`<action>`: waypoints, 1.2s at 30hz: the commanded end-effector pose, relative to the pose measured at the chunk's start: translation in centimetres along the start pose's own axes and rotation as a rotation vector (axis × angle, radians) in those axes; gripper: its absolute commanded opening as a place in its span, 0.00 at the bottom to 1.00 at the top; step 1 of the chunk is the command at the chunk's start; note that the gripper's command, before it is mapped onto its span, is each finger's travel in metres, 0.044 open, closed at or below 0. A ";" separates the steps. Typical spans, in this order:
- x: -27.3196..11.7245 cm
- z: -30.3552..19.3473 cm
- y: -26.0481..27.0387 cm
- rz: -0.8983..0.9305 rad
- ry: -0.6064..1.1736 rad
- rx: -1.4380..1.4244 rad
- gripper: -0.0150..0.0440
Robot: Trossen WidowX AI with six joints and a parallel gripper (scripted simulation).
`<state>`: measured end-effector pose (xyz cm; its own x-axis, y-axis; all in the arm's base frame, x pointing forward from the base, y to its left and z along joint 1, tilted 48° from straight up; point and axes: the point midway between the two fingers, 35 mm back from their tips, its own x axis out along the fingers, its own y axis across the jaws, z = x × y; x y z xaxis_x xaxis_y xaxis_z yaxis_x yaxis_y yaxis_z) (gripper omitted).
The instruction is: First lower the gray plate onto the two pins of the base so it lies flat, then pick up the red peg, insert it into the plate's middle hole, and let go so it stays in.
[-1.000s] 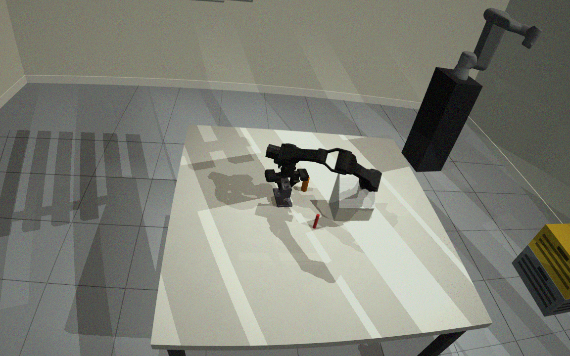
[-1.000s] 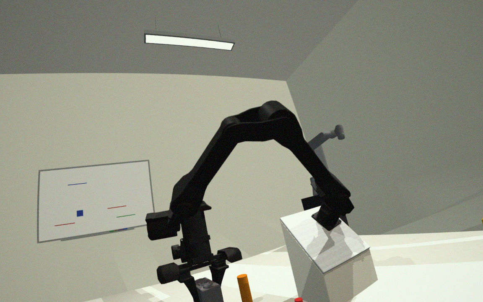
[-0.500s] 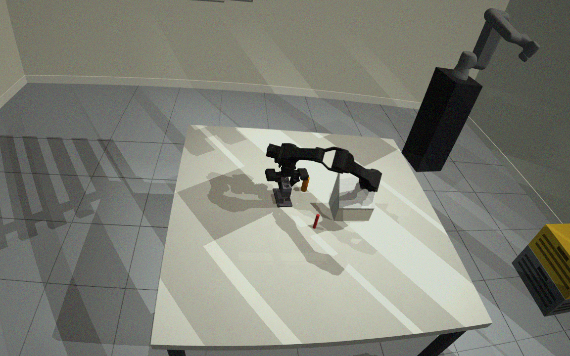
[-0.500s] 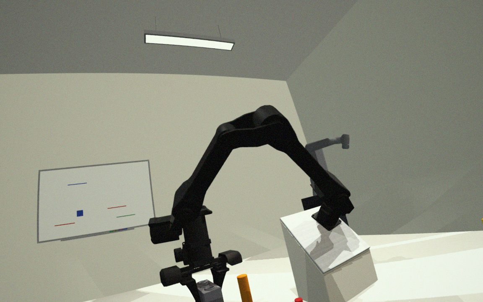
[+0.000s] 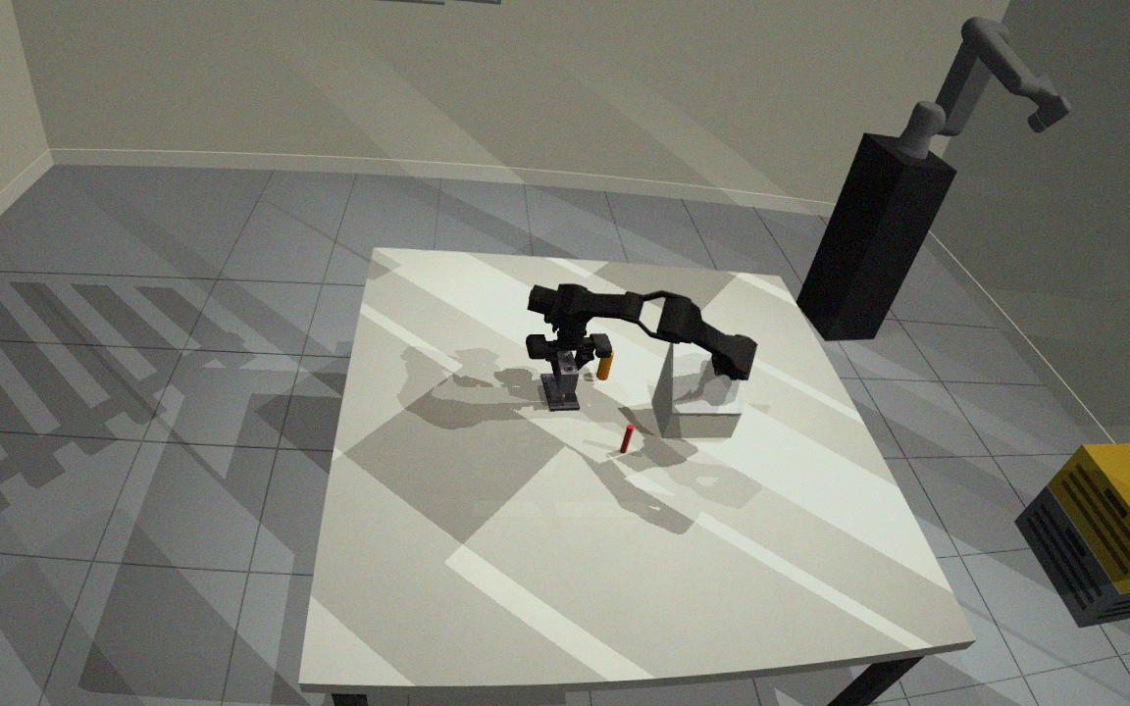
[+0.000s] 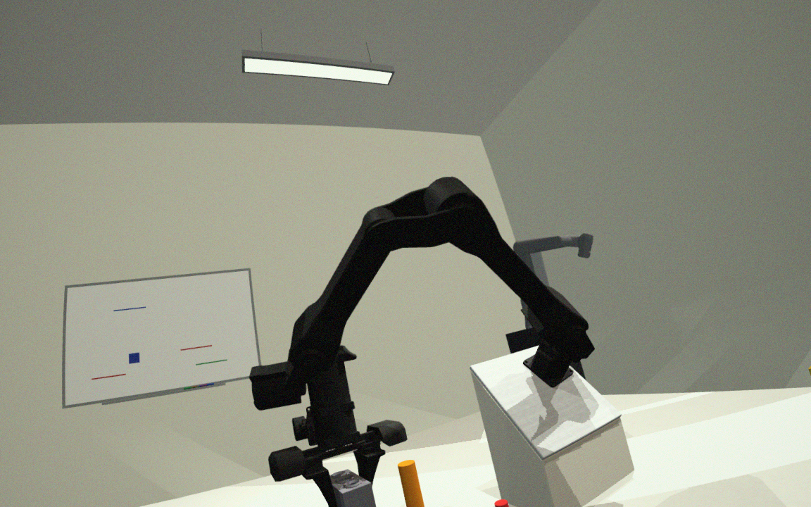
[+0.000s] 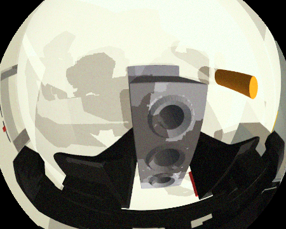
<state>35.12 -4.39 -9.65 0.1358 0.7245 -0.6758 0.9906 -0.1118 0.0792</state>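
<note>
My gripper (image 5: pixel 567 356) (image 6: pixel 348 484) (image 7: pixel 159 128) is shut on the gray plate (image 5: pixel 566 378) (image 6: pixel 355 494) (image 7: pixel 143 127), with a finger on each side. The plate's three holes face up in the wrist view. The gray base (image 5: pixel 563 405) (image 7: pixel 154 70) lies on the table under the plate, and its far end shows beyond the plate in the wrist view. Both pins are hidden. I cannot tell whether the plate touches them. The red peg (image 5: pixel 626 438) (image 6: pixel 501 503) (image 7: pixel 193 184) stands upright on the table, away from the gripper.
An orange cylinder (image 5: pixel 604 366) (image 6: pixel 411 484) (image 7: pixel 233 83) stands close beside the base and the gripper. A pale block (image 5: pixel 696 426) (image 6: pixel 585 460) carries the arm's foot, to the right in the top and exterior views. All stand on the pale table (image 5: pixel 640 596).
</note>
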 end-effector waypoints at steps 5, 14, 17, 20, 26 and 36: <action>0.8 0.1 -0.1 -0.001 -0.002 -0.003 0.25; 1.7 0.1 -0.1 -0.001 -0.001 -0.003 0.25; 1.9 0.1 -0.1 -0.001 -0.001 -0.003 0.25; 2.4 0.1 -0.1 -0.001 -0.001 -0.003 0.25; 3.4 0.1 -0.1 -0.001 -0.001 -0.003 0.25; 3.7 0.1 0.1 0.002 -0.004 -0.009 0.25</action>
<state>35.65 -1.72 -12.23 0.1362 0.7217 -0.6787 0.9906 -0.1069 0.0851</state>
